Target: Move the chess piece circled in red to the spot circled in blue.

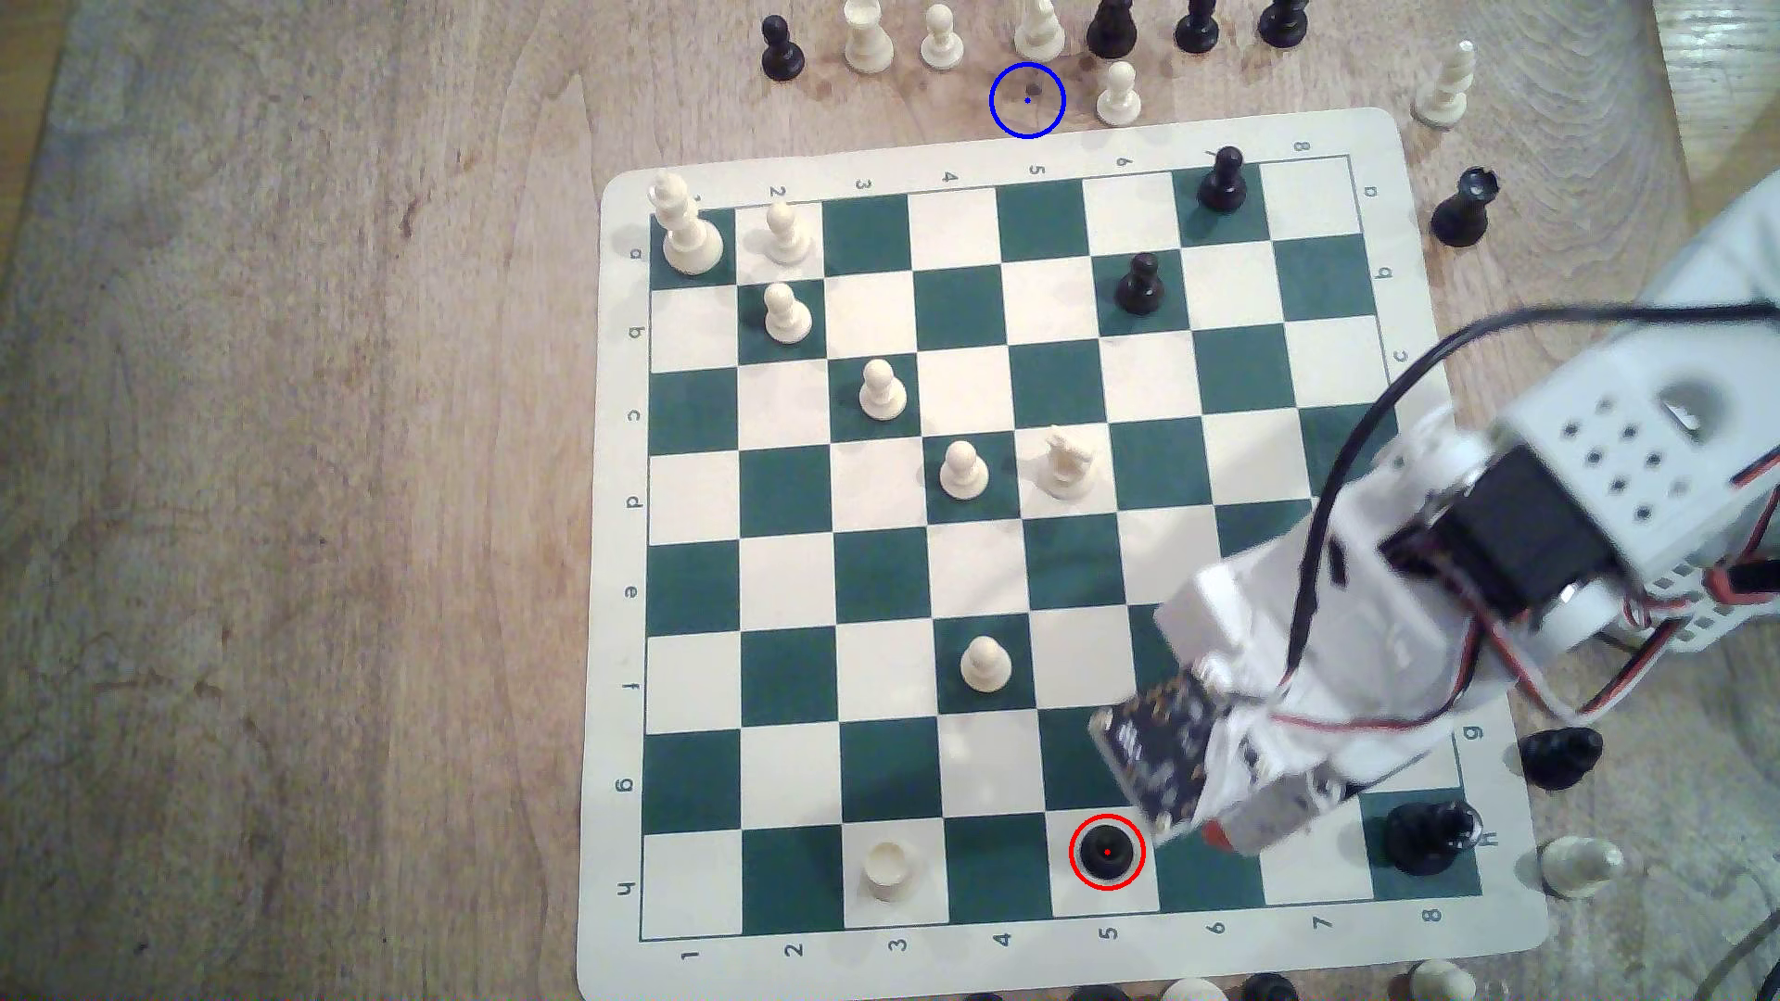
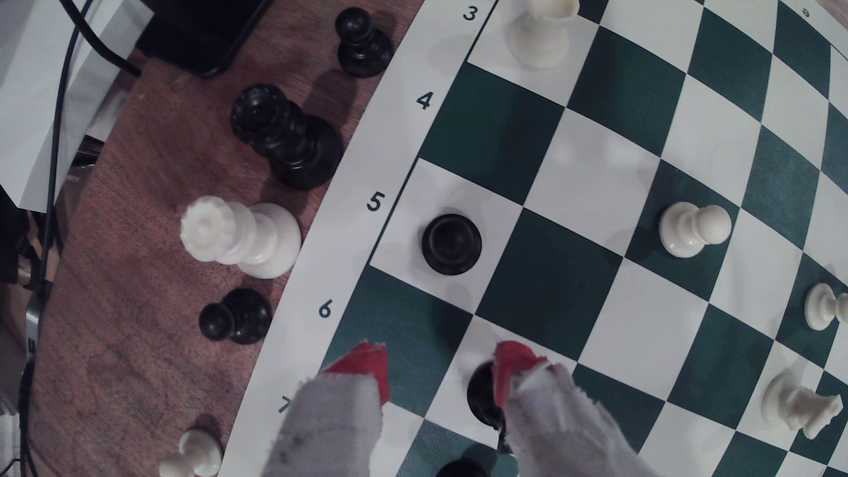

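The gripper point(image 2: 440, 371) hangs low over the board's near rank with its two red-tipped, cloth-wrapped fingers point(image 2: 362, 367) spread apart and nothing between them. The gap looks wide enough to take a pawn's base, so I judge it is set up for a grasp not yet made. One finger stands just beside another black piece point(image 2: 482, 394) on a neighbouring square, which could be knocked if the gripper swings carelessly.

The chess piece point(image 1: 1107, 851), a black pawn ringed in red, stands upright on the light square of file 5 in the row along the chessboard's point(image 1: 616, 577) near edge, close to the fingertips but apart from them.

Further across, white pawns point(image 1: 984, 662) are scattered over the middle squares, so a lifted carry seems safer than a slide.

Beyond the board's far edge, on bare bench point(image 1: 289, 481), lies the spot point(image 1: 1027, 99), ringed in blue, between captured pieces; a white pawn point(image 1: 1118, 94) stands near it, leaving little margin for setting down.
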`<state>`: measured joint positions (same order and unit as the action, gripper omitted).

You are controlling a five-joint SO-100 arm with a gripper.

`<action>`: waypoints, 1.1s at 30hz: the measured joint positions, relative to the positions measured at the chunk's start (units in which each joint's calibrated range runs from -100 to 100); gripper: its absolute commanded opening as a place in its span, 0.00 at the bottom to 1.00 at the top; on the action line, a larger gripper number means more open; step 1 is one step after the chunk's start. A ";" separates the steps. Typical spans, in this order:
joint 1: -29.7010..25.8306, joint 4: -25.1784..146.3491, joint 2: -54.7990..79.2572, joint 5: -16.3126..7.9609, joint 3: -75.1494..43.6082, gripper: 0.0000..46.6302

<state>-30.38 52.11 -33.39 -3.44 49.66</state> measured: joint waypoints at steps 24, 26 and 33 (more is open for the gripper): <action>0.15 -5.26 21.87 -0.39 -11.66 0.29; 0.00 -5.26 23.29 -0.39 -12.56 0.29; 0.52 -5.10 26.98 -0.39 -15.63 0.12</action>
<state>-29.87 47.01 -6.41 -3.83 34.03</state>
